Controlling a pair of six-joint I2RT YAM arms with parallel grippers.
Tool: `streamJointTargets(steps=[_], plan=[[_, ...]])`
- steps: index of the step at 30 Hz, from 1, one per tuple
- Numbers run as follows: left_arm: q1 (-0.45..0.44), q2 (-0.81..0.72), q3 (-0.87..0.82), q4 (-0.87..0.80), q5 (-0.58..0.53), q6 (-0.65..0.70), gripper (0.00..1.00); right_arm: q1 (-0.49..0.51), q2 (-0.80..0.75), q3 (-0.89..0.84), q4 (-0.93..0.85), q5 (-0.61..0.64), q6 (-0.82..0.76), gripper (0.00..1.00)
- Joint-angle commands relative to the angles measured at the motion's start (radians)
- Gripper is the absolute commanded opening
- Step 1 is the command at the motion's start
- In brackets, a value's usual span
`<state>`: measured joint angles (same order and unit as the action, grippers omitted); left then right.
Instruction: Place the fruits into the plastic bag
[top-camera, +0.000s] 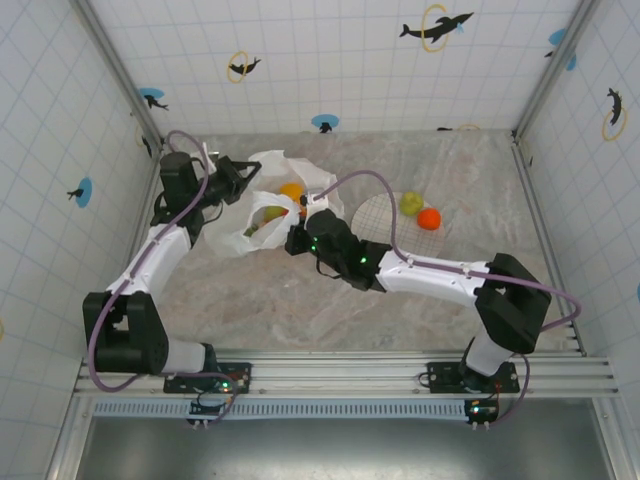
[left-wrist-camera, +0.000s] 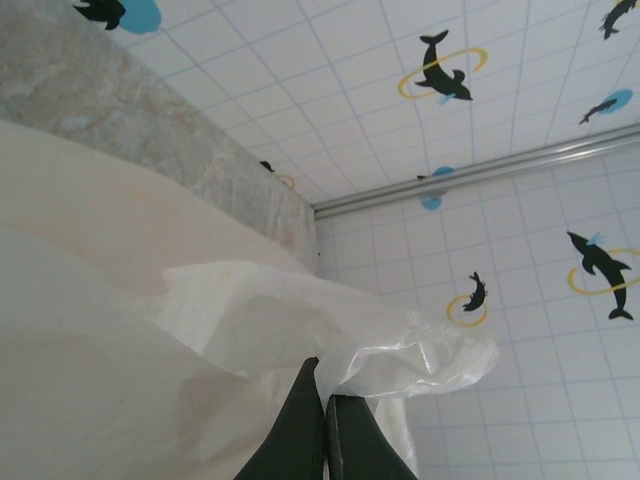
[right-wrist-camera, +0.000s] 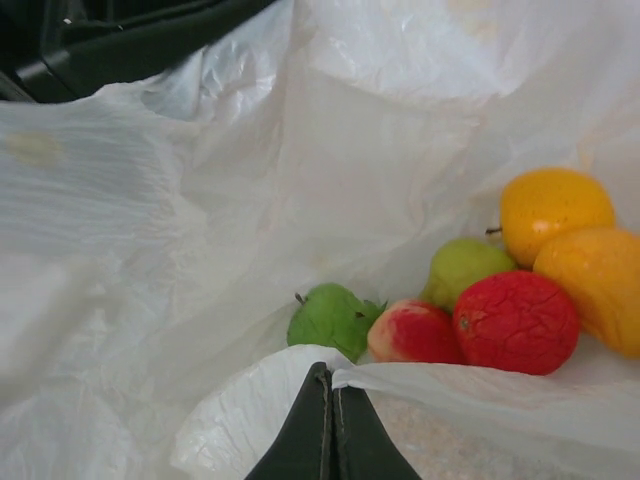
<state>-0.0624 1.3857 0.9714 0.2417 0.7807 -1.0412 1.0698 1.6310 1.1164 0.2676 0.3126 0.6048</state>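
The white plastic bag (top-camera: 262, 205) lies at the table's back left with its mouth held wide. My left gripper (top-camera: 243, 182) is shut on the bag's far rim (left-wrist-camera: 400, 350), and in the left wrist view its tips (left-wrist-camera: 326, 395) pinch the film. My right gripper (top-camera: 298, 230) is shut on the near rim (right-wrist-camera: 480, 385). Several fruits lie inside: a green one (right-wrist-camera: 330, 318), a red-and-yellow one (right-wrist-camera: 413, 333), a red one (right-wrist-camera: 515, 322), a yellow-green one (right-wrist-camera: 468, 268) and two orange-yellow ones (right-wrist-camera: 553, 207). A yellow-green fruit (top-camera: 410, 203) and an orange-red fruit (top-camera: 429, 218) sit outside, at the right.
A round pale grid-patterned plate (top-camera: 375, 218) lies right of the bag, and the two loose fruits sit at its far right edge. Tiled walls close in the table on three sides. The right arm (top-camera: 430, 270) stretches across the table's middle.
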Motion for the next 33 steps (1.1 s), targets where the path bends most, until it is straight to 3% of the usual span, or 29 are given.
streamJointTargets(steps=[1,11,19,26,33], plan=[[0.017,0.022,0.050,0.009,-0.016,-0.020,0.00,-0.020,-0.055,0.040,-0.050,0.012,-0.063,0.00],[0.023,0.036,0.022,-0.061,-0.031,0.050,0.00,-0.088,-0.107,-0.142,-0.102,-0.147,-0.015,0.00],[0.023,0.027,-0.041,-0.055,-0.036,0.110,0.00,-0.119,-0.208,-0.320,-0.100,-0.290,-0.012,0.29],[0.016,0.008,-0.111,-0.017,-0.010,0.130,0.00,-0.185,-0.352,-0.357,-0.215,-0.351,-0.136,0.54],[-0.024,0.006,-0.122,-0.013,0.005,0.159,0.00,-0.261,-0.449,-0.370,-0.245,-0.340,-0.243,0.64]])
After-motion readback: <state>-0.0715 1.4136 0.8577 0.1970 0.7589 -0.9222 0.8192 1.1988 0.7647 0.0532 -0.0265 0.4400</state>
